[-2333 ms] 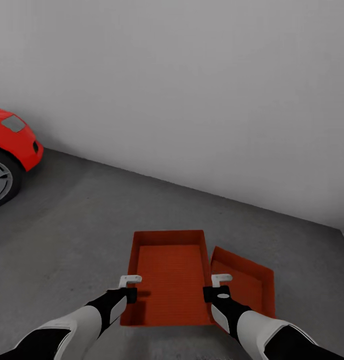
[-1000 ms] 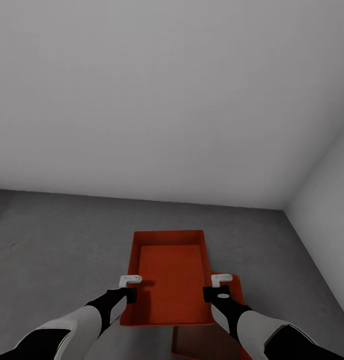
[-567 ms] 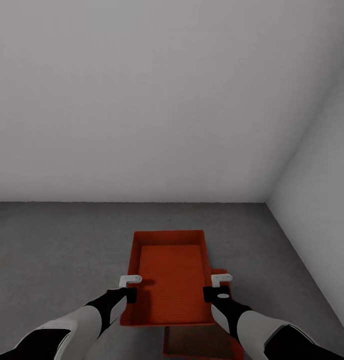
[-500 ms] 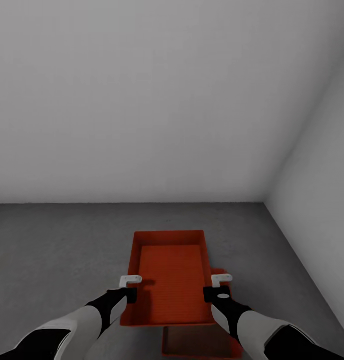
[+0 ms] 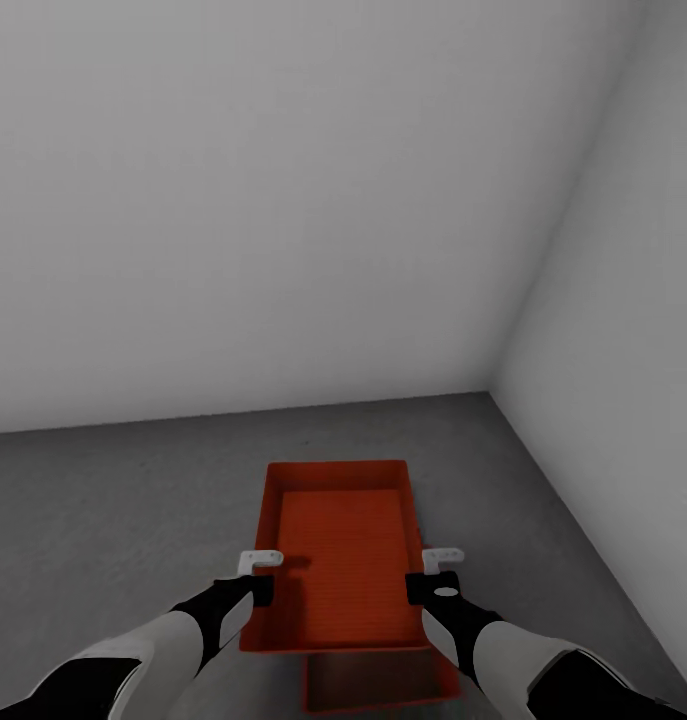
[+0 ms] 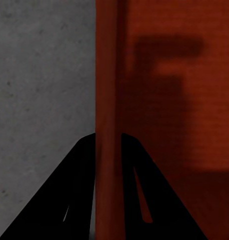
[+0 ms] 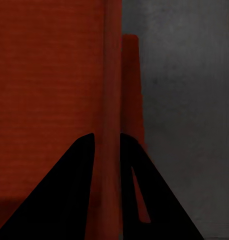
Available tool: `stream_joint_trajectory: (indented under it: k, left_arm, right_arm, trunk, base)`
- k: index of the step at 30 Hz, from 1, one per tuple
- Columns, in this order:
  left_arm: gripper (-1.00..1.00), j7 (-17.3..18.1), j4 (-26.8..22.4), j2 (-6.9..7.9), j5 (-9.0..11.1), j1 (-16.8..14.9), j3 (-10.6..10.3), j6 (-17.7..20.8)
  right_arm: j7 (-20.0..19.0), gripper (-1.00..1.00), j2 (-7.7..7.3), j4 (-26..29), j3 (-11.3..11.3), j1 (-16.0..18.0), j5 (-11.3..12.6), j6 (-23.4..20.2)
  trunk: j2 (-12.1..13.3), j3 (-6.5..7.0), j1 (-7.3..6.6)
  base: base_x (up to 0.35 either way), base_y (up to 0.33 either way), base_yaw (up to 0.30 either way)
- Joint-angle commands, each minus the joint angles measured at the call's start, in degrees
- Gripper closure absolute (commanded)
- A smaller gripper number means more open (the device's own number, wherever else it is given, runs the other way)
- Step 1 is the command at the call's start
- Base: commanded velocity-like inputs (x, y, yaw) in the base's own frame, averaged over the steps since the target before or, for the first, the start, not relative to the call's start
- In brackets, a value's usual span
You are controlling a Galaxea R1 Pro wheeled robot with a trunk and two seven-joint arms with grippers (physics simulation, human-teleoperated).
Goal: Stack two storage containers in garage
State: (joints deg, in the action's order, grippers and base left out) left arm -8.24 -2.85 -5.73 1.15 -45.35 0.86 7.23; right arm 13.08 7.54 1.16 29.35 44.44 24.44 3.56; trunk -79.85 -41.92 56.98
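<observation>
The robot is carrying one orange-red bin (image 5: pixel 341 555) between its two arms in the lower middle of the head view, over the grey concrete floor (image 5: pixel 113 500) of the garage, near the corner where two white walls (image 5: pixel 283 200) meet. The left tool (image 5: pixel 260 562) is clamped on the bin's left wall; in the left wrist view the wall (image 6: pixel 108 120) is running straight between the dark fingers (image 6: pixel 74 200). The right tool (image 5: pixel 441 558) is clamped on the bin's right wall in the same way, as the right wrist view shows (image 7: pixel 112 115).

The second bin (image 5: pixel 378 685) is lying on the floor just below and partly under the carried one, showing at the bottom edge of the head view, and a strip of it (image 7: pixel 132 95) is showing beside the held wall in the right wrist view.

To do the stacking well, the robot is probably needing to bring the held bin squarely over the lower one, since the lower bin appears offset toward the frame's bottom and slightly to the right. Both arms should be lowering together, keeping the bin level, and the tools should be letting go only once its bottom is resting inside or on the lower bin.
</observation>
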Motion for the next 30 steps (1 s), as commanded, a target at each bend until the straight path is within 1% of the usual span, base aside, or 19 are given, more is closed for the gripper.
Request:
stream_joint_trajectory:
  k: [1, 30]
  left_arm:
    - [1.00, -0.54, -0.31, 0.89, -0.80, 0.00, -1.56, -1.35]
    - [1.00, -0.46, -0.31, 0.97, -0.80, 0.00, -1.56, -1.35]
  right_arm:
    - [0.19, 1.00, 0.02, -0.63, 0.09, 0.03, 1.40, 0.31]
    - [0.18, 1.00, 0.02, -0.63, 0.09, 0.03, 1.40, 0.31]
  trunk:
    - [-0.02, -0.04, 0.00]
    - [-0.02, -0.04, 0.00]
  base:
    - [0.000, 0.000, -0.243]
    - [0.000, 0.000, -0.243]
